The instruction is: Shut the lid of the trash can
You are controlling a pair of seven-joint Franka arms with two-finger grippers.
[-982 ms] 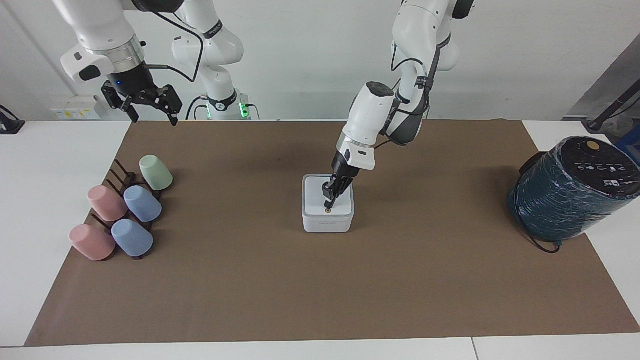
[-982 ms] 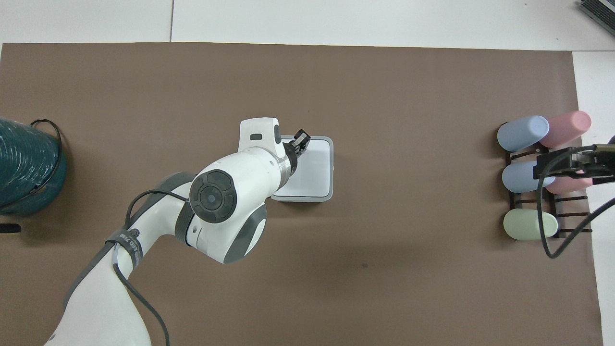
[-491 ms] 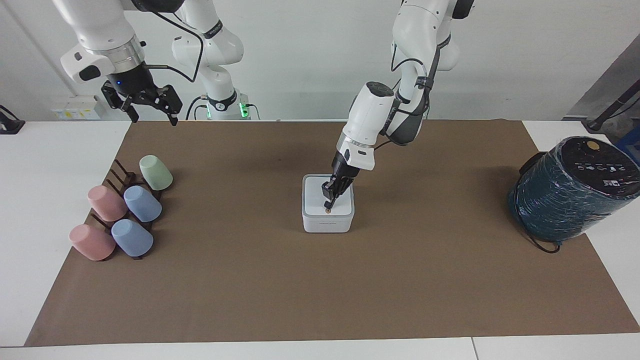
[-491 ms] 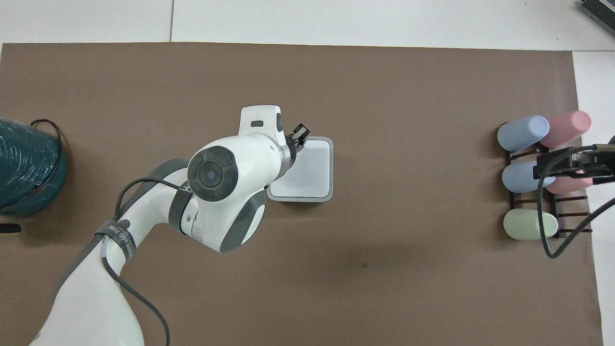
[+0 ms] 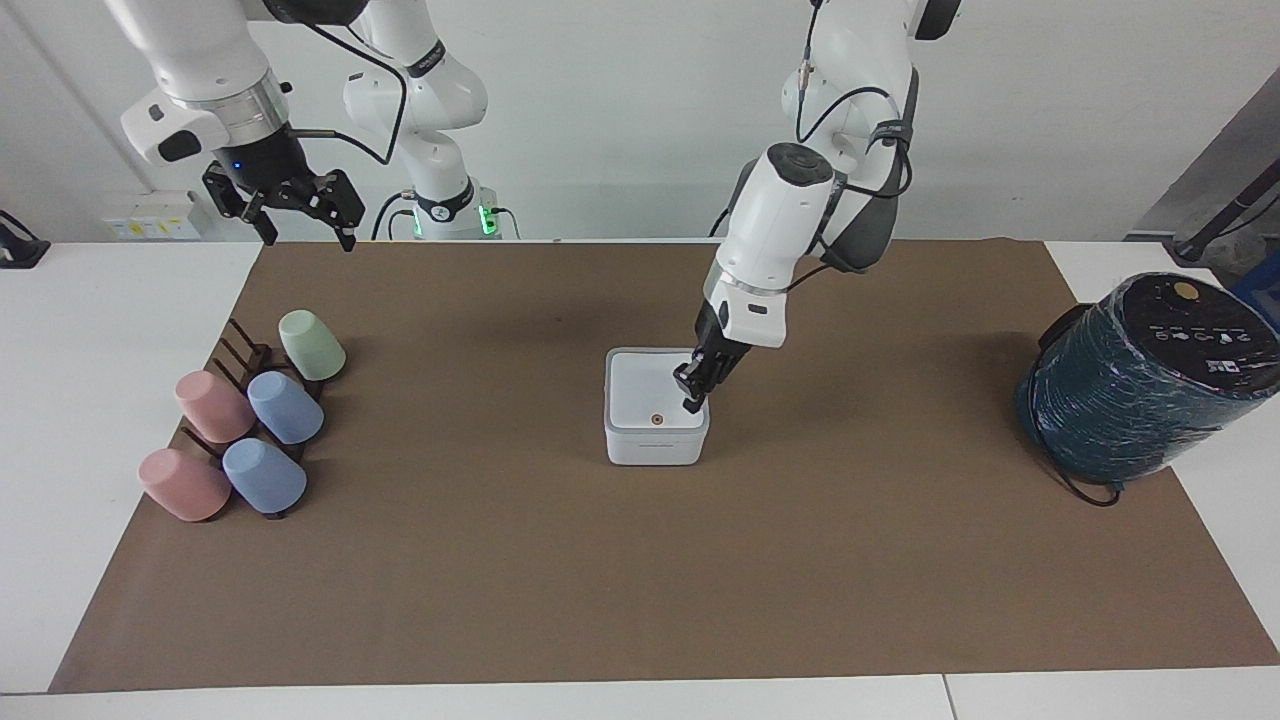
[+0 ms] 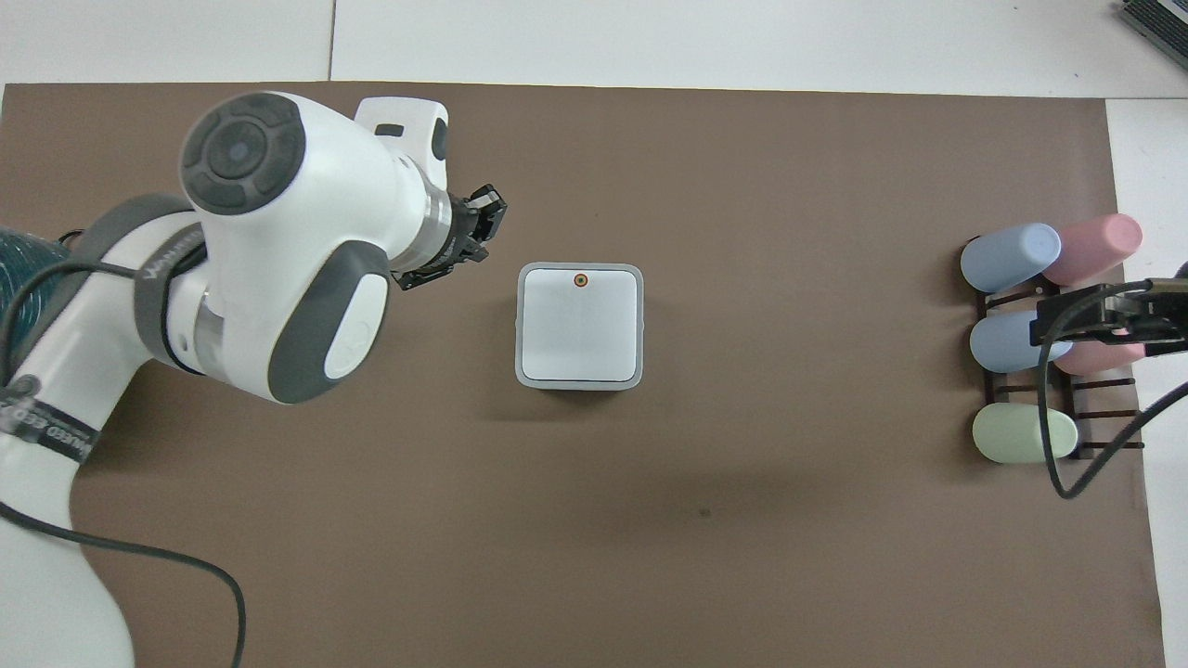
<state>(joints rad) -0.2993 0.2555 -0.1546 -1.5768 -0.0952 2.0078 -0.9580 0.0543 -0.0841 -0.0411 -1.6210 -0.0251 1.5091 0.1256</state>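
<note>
White lid (image 6: 580,325) lies flat, fully visible only overhead; left fingers (image 5: 692,388) clenched, right fingers (image 5: 300,205) released.

Five cups (image 5: 285,407), one trash can (image 5: 655,445), one teal cylinder (image 5: 1140,385).

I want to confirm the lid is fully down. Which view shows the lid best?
The overhead view: the lid shows whole, square and flat inside the trash can rim, orange dot visible. The facing view shows it foreshortened, with the left tool raised over its edge.
</note>
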